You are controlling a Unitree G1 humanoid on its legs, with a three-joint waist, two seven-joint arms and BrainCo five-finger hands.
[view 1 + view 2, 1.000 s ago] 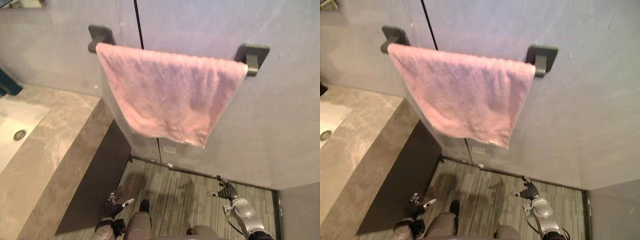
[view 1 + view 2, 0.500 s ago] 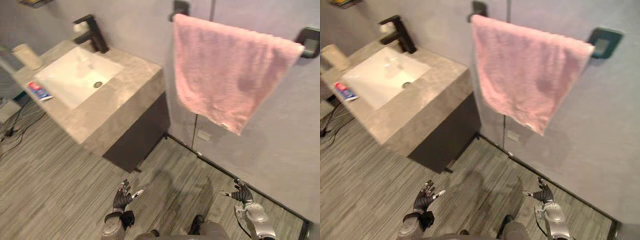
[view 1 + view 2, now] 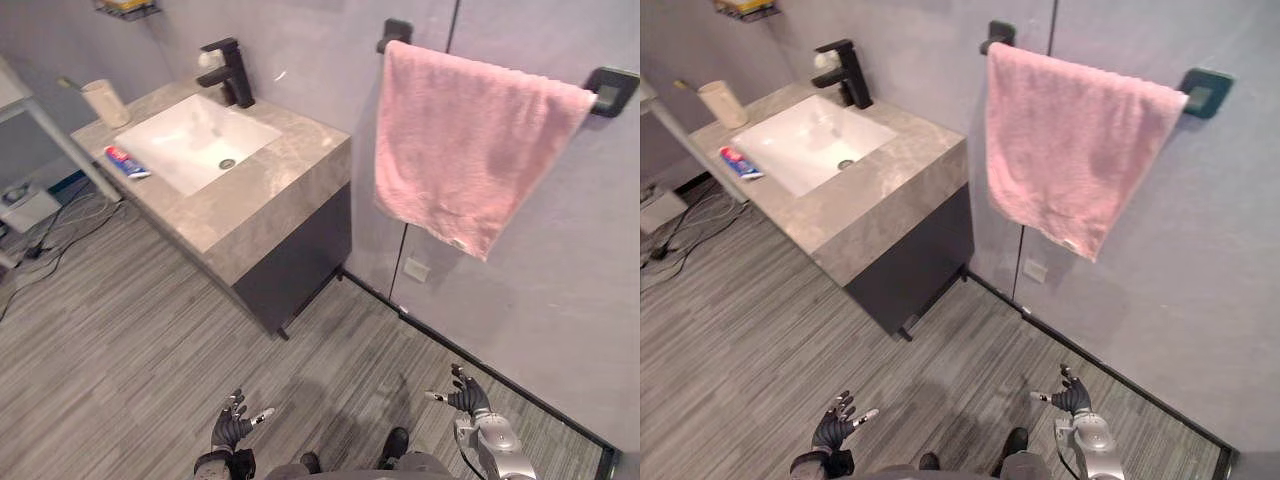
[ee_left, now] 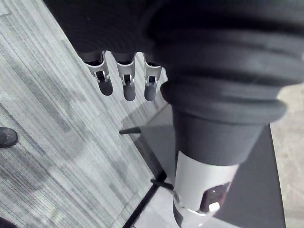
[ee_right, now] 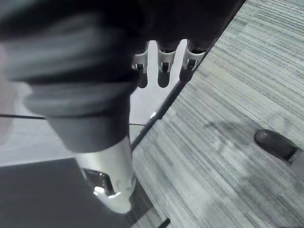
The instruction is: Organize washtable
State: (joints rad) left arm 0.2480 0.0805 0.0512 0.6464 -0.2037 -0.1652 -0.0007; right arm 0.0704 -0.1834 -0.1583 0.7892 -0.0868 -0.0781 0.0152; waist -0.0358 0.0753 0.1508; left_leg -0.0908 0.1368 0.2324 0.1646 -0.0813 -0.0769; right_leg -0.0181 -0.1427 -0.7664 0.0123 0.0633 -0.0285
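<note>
A stone washtable [image 3: 268, 195] with a white sink [image 3: 195, 143] stands at the upper left against the grey wall. A black tap [image 3: 228, 70] rises behind the sink. A beige cup [image 3: 103, 101] stands at the far left corner, and a red and blue toothpaste tube [image 3: 127, 161] lies beside the sink. A pink towel [image 3: 465, 150] hangs over a dark rail [image 3: 612, 88] on the wall. My left hand [image 3: 233, 428] hangs low over the floor, open and empty. My right hand [image 3: 465, 398] is also low, open and empty, far from the washtable.
A dark cabinet [image 3: 295, 268] sits under the washtable. A small wire shelf [image 3: 127, 8] hangs on the wall above the cup. Cables [image 3: 50, 235] trail on the striped wood floor [image 3: 130, 340] at the left. A white frame leg [image 3: 55, 135] crosses the far left.
The camera has swung left and away from the wall, so the whole washtable, cup and tube now show. Both hands stay low and open.
</note>
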